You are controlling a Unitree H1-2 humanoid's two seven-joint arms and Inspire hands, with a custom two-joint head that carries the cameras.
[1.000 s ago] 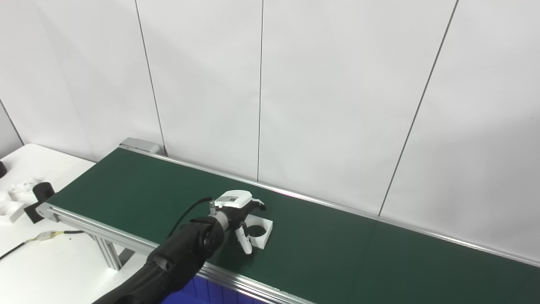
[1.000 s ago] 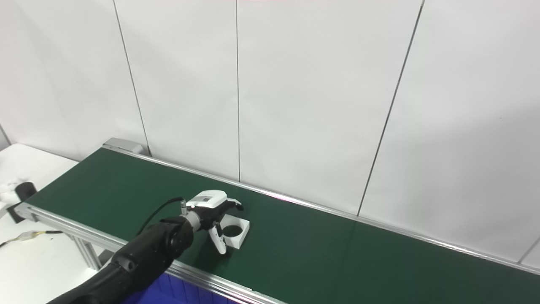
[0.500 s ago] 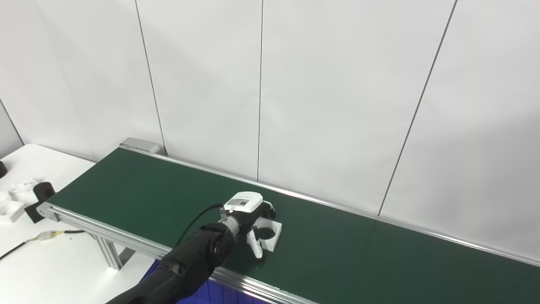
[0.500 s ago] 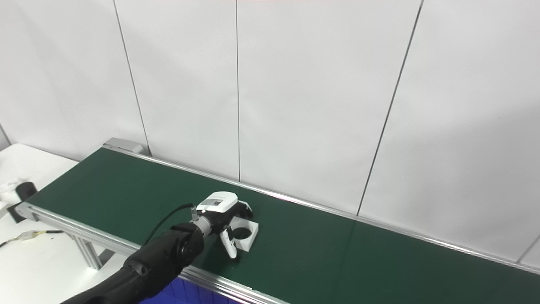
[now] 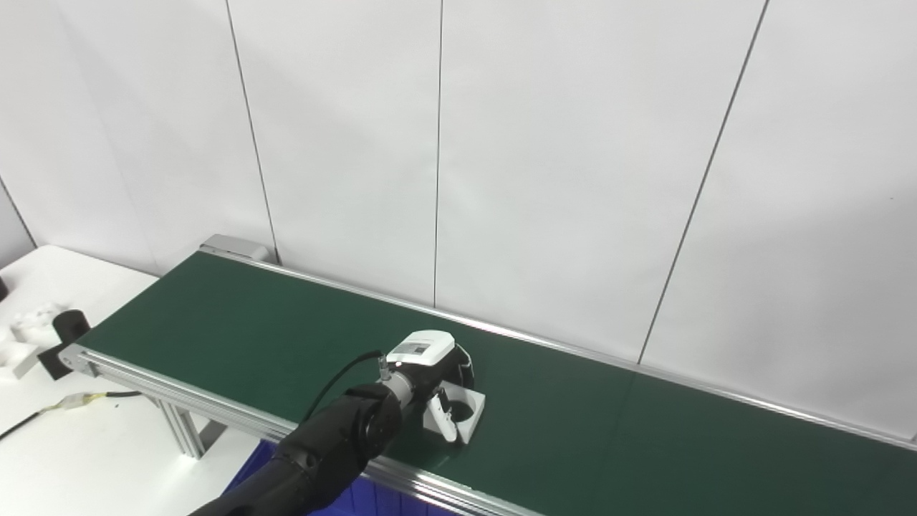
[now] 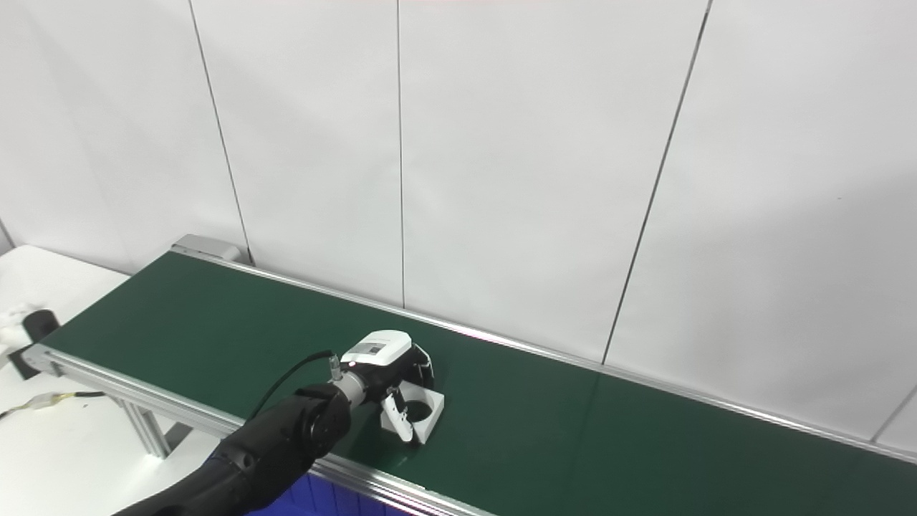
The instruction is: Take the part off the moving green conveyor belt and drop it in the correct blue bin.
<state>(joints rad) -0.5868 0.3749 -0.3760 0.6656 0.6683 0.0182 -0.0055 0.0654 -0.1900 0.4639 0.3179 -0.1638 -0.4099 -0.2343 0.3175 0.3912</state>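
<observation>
A white square part with a round hole [image 5: 471, 418] lies on the green conveyor belt [image 5: 236, 322], near its front rail. My left hand [image 5: 428, 367] is over it, arm coming in from the bottom left. The thumb [image 5: 444, 424] presses on the part's near side while the dark fingers [image 5: 467, 364] curl round its far side, and the hand is still closing on the part. The part still touches the belt. A strip of a blue bin [image 5: 372, 499] shows under the front rail beside my forearm. My right hand is out of view.
The belt's aluminium front rail [image 5: 179, 394] runs across the lower left, with its leg below. At far left, a white table [image 5: 86, 459] carries small white pieces, a black cylinder [image 5: 68, 326] and a cable [image 5: 71, 401]. White wall panels stand just behind the belt.
The part rode to the right on the belt and my left hand followed it. The thumb and fingers drew closer round the part.
</observation>
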